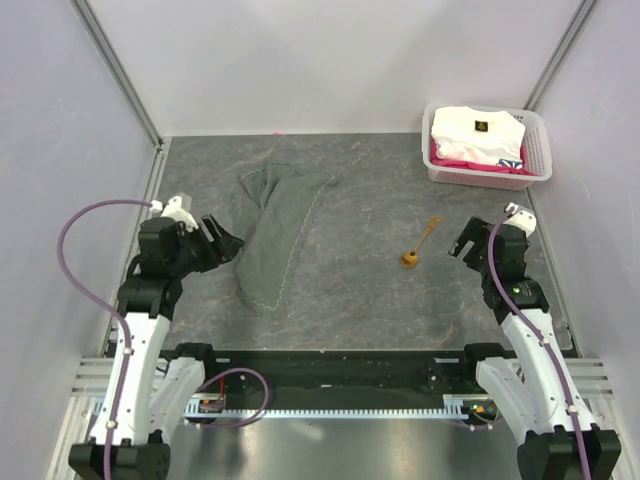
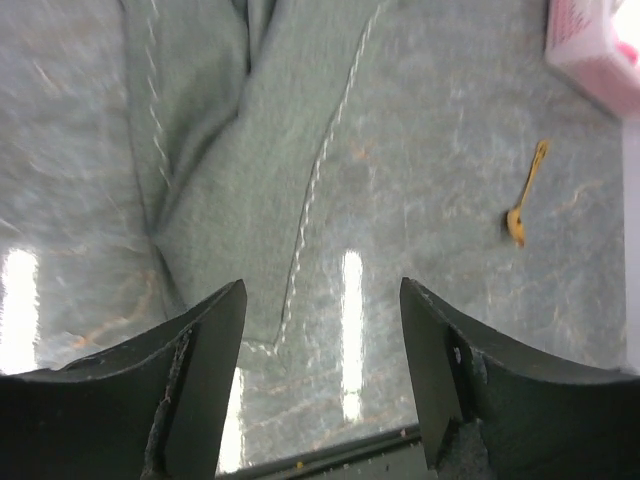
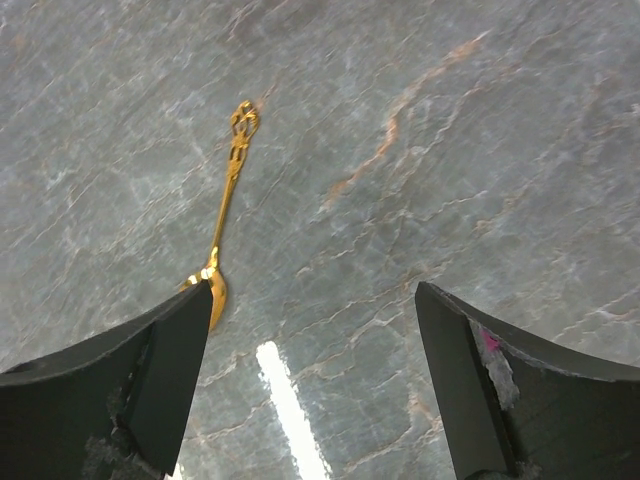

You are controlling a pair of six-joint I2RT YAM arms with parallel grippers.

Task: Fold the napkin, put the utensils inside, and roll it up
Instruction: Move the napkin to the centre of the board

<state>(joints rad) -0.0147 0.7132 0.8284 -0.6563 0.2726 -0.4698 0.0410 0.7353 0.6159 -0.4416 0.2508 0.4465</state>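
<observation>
The grey-green napkin [image 1: 273,231] lies crumpled in a long strip on the table, left of centre; it also fills the upper left of the left wrist view [image 2: 230,150]. The gold spoon [image 1: 419,245] lies on the bare table right of centre, bowl toward me; it shows in the right wrist view [image 3: 226,210] and small in the left wrist view [image 2: 526,195]. My left gripper [image 1: 225,243] is open and empty just left of the napkin. My right gripper [image 1: 462,243] is open and empty just right of the spoon.
A pink basket [image 1: 541,160] holding a white folded garment [image 1: 477,134] stands at the back right corner. Grey walls enclose the table on three sides. The arm-base rail [image 1: 320,365] runs along the near edge.
</observation>
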